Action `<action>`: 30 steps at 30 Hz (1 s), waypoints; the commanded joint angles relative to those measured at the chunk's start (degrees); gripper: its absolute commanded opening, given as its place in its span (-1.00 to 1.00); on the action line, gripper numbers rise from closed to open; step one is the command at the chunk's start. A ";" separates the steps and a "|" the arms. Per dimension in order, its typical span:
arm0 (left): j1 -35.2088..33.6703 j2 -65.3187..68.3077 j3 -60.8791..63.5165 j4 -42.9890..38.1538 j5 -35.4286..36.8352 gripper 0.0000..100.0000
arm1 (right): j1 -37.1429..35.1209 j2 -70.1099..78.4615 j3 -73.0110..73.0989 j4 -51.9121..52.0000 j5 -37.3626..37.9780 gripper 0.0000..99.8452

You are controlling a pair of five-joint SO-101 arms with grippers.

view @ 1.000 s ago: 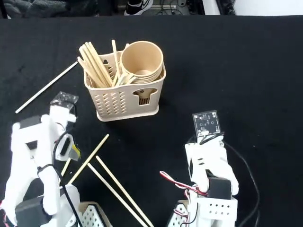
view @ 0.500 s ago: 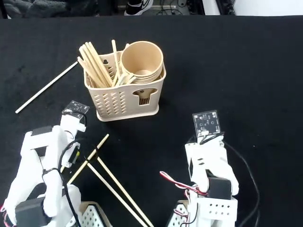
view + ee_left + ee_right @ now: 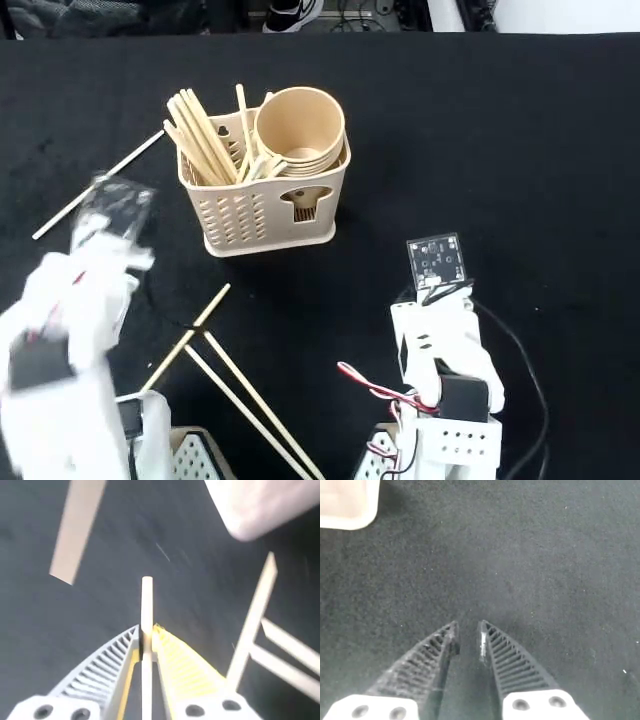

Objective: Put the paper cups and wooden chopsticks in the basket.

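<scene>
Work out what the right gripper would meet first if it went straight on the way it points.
Probably the bare black table, straight ahead of the right gripper. The basket sits off to one side of that line, though depth is hard to judge.

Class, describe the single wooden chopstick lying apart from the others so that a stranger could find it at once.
Find the beige slotted plastic basket on the black table. Beside it, toward the left arm, one pale wooden chopstick lies flat, slanting away from the basket's corner. Unlike the crossed chopsticks between the two arms, it lies by itself.
</scene>
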 commanded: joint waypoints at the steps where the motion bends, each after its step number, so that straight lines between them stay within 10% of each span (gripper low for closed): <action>1: 2.07 -23.56 -2.68 -14.59 11.16 -0.94 | -0.44 -4.35 -0.66 -1.23 0.62 -0.84; 11: 16.13 -20.57 18.77 -77.36 22.51 -0.94 | -0.62 -4.35 -0.48 -1.05 0.62 -0.84; 22: 22.73 10.29 -6.64 -63.82 42.90 -0.94 | -0.62 -4.35 -0.40 -1.23 0.62 -0.84; 30: 22.46 22.24 -5.05 -63.91 44.57 -0.94 | -0.62 -4.35 -0.48 -1.14 0.62 -0.84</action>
